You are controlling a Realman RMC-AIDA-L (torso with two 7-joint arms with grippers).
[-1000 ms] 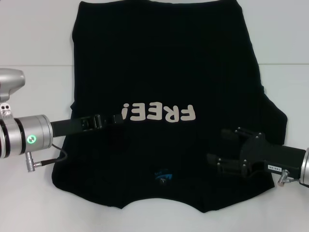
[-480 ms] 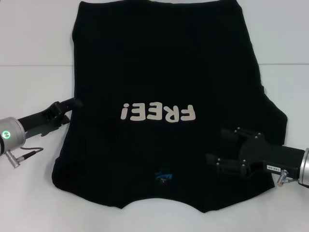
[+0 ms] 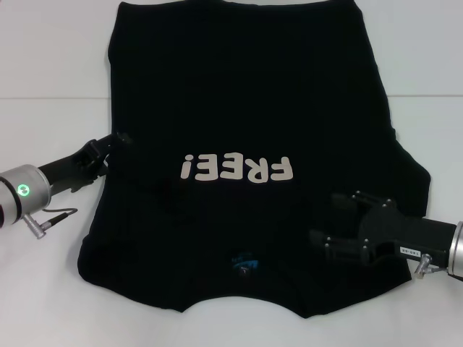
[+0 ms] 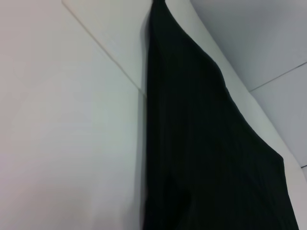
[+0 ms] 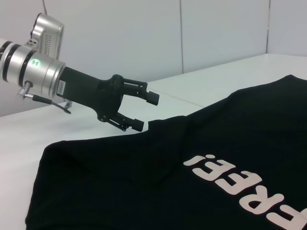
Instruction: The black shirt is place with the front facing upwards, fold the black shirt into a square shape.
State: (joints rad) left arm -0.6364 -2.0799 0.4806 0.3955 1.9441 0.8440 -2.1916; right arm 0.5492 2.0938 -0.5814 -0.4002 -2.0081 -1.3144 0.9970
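Black shirt (image 3: 253, 108) lies unchanged; left gripper (image 3: 119, 139) is now at its left edge.

White table surface (image 3: 51, 72), flat and matte, extending on all sides of the work area. Thin straight seam (image 3: 54, 98) across the table surface, running from side to side, visible on both halves of the surface. Pale wall panels (image 5: 144, 33) rising directly behind the table's far edge, divided by narrow vertical joints (image 5: 181, 36). Same table surface and seam visible in the left wrist view (image 4: 57, 120).
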